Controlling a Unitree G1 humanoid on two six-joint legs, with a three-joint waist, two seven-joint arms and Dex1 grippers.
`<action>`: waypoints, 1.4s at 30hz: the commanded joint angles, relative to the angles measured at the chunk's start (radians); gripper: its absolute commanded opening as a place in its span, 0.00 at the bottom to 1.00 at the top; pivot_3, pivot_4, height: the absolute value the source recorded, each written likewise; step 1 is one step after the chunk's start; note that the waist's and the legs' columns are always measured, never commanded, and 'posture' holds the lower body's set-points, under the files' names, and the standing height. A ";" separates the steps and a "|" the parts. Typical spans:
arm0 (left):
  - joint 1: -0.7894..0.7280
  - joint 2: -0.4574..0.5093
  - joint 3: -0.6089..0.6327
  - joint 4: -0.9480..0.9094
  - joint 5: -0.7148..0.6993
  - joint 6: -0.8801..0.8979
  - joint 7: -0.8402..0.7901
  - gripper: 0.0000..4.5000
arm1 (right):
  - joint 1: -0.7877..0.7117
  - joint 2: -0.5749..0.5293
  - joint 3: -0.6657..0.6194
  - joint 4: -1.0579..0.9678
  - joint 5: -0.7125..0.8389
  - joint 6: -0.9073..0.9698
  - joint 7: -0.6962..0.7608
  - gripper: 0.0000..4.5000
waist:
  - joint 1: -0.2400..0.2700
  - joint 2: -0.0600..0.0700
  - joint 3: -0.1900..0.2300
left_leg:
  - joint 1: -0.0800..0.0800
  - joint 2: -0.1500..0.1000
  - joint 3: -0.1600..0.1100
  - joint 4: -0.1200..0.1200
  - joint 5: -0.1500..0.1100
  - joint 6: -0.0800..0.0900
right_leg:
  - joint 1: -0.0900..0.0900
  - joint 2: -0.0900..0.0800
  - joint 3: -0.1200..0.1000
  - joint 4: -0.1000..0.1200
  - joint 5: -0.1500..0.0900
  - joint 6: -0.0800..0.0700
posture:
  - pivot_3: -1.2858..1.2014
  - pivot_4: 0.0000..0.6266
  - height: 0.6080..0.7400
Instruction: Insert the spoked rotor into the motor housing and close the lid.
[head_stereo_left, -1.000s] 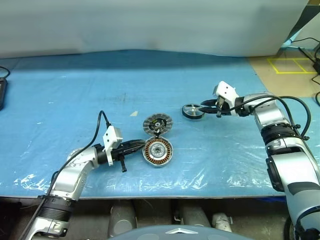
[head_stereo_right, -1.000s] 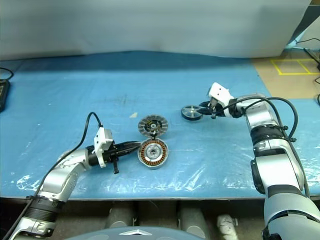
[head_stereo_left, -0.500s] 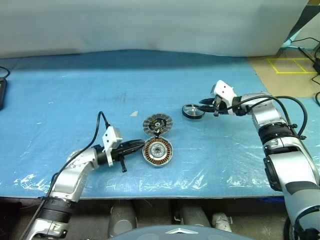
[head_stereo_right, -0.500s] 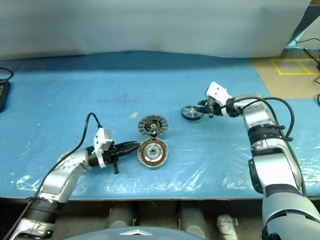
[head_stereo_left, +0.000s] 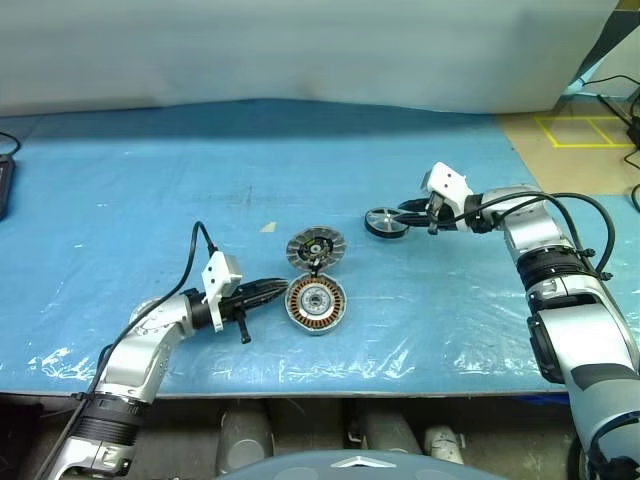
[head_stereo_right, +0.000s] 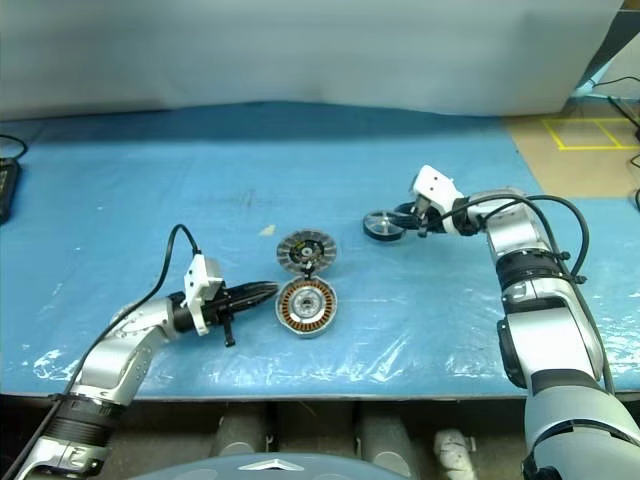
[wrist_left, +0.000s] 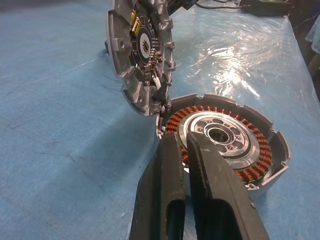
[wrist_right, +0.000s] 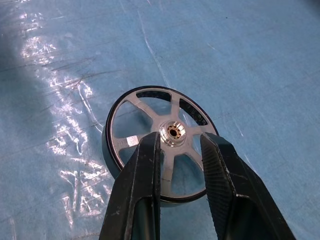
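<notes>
Your right hand (wrist_right: 179, 150) is hanging part-open, fingers straddling the spoked rotor (wrist_right: 159, 142) lying on the blue worktop (head_stereo_left: 150, 190). Your left hand (wrist_left: 186, 145), closed, is pointing at the motor housing (wrist_left: 225, 140); the lid (wrist_left: 140, 50) is leaning beside it.

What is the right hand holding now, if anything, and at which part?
Nothing yet: the right hand is open above the spoked rotor, fingers either side of one spoke near the hub.
</notes>
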 joint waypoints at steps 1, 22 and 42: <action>-0.002 -0.003 0.004 -0.021 -0.007 -0.014 -0.003 0.07 | -0.022 -0.017 -0.021 -0.018 0.006 0.010 0.003 0.28 | 0.000 0.000 0.000 | 0.000 0.000 0.000 0.000 0.000 0.000 | 0.000 0.000 0.000 0.000 0.000 0.000 | 0.52 0.24 1.00; -0.004 -0.002 0.006 -0.014 -0.003 -0.015 -0.004 0.07 | -0.033 -0.001 -0.015 0.001 -0.018 -0.016 -0.034 0.61 | 0.000 0.000 0.000 | 0.000 0.000 0.000 -0.001 0.000 0.000 | 0.000 0.000 0.000 0.000 0.000 0.000 | 0.52 0.24 1.00; -0.007 -0.008 0.000 0.001 0.006 -0.025 -0.010 0.07 | -0.017 -0.003 -0.020 -0.015 -0.015 -0.030 -0.042 0.61 | 0.000 0.000 0.000 | 0.000 0.000 0.000 -0.001 0.000 0.000 | 0.000 0.000 0.000 -0.001 0.000 0.000 | 0.52 0.24 1.00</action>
